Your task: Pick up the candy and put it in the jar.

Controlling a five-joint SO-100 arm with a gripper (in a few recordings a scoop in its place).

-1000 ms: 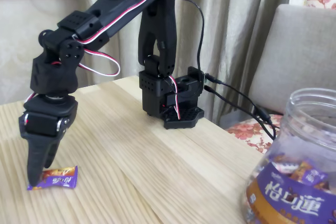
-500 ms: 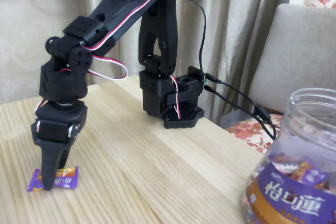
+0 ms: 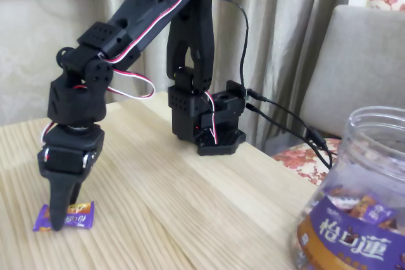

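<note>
The candy [image 3: 81, 214], in a shiny purple wrapper with orange-brown print, lies flat on the wooden table at the lower left. My black gripper [image 3: 60, 219] points straight down onto its middle, with the fingertips at table level. The fingers look pressed together in front of the candy, and I cannot tell whether they grip it. The jar [image 3: 354, 203], clear plastic with a purple and gold-brown label and an open wide mouth, stands at the lower right, far from the gripper. It holds several wrapped candies.
The arm's black base [image 3: 212, 124] is clamped at the table's far edge, with cables trailing right toward a cushioned chair [image 3: 354, 74]. Bare light wood table [image 3: 190, 207] lies between the candy and the jar. Curtains hang behind.
The gripper shifted right from the candy's left end to over its middle during the first half second. Since then it has barely moved. The candy stays in place.
</note>
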